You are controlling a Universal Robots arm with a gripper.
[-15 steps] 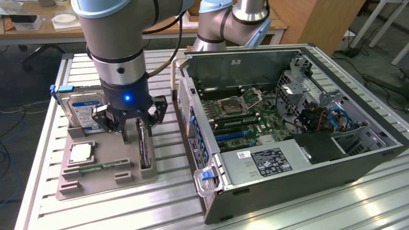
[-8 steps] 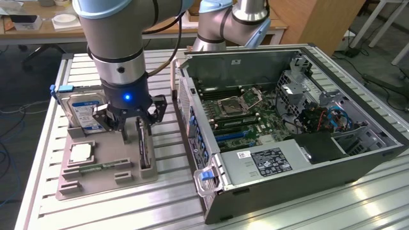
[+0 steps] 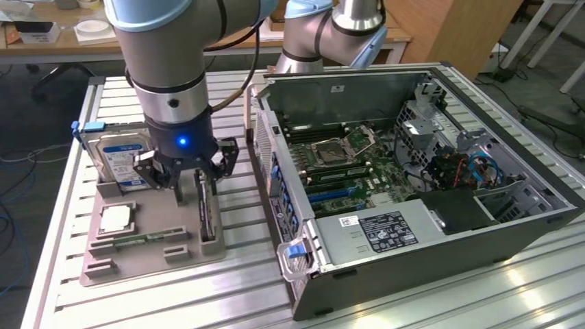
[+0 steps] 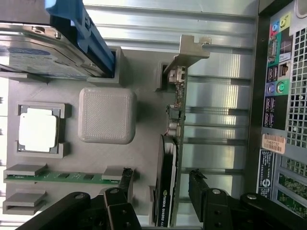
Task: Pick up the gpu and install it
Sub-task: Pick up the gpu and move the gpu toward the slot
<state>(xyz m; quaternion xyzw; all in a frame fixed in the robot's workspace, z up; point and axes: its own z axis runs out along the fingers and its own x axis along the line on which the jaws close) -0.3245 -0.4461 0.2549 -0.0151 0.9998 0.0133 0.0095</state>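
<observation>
Holding: nothing; jaws wide open, one on each side of the gpu (image 4: 164,191).
gpu: upright on edge in the grey tray (image 3: 151,257), along its edge nearest the computer case (image 3: 439,267).

The grey robot arm with pale blue joint caps (image 3: 164,48) stands almost vertical on the exterior view's left, its last silver segment upright. Below that segment, the black wrist collar (image 3: 180,140) shows a small lit blue light. The black two-finger gripper (image 3: 194,193) points straight down at the counter, its linkages splayed outward. In the wrist view the fingers (image 4: 125,178) are spread wide, one on either side of the thin dark gpu card (image 4: 166,163) standing on edge. A gap shows on both sides, and neither finger touches the card.
</observation>
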